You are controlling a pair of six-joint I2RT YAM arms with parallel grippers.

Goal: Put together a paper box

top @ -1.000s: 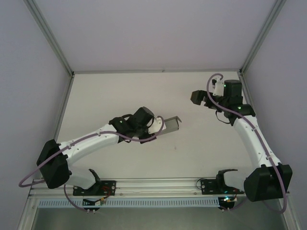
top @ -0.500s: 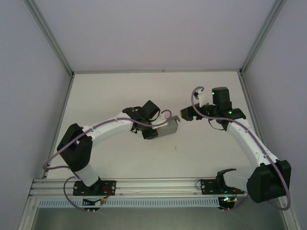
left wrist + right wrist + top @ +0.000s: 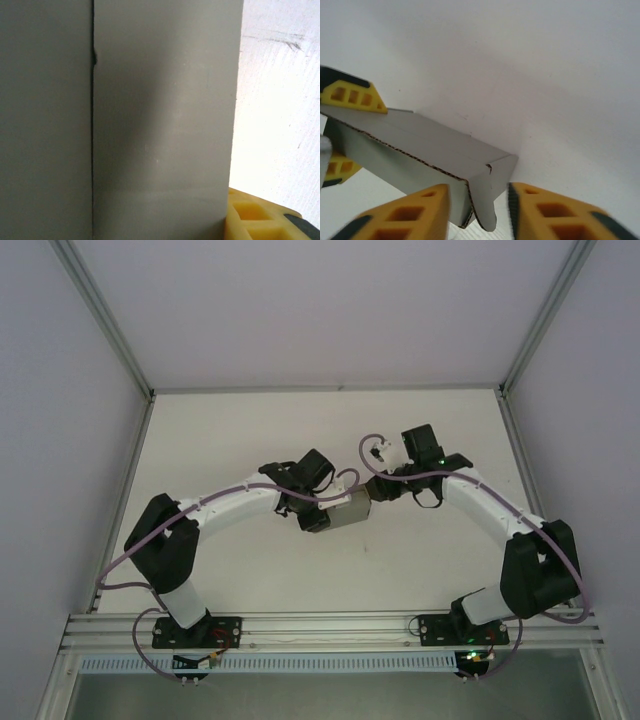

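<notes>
My left hand is clamped on the paper box, holding it up off the desk near the middle, between my two arms. In my right wrist view its yellow fingers pinch the grey cardboard from above and below.

The body looks formed to me: the panels are folded into a long rectangular sleeve with sharp creases, not a flat sheet. The end facing my right hand is not closed, though. A small rounded flap hangs loose at that corner, untucked.

My right hand's fingers are apart, one either side of that flap, gripping nothing. I judge that the folding is mostly done, and tucking this end remains. I cannot tell how the other end stands.
</notes>
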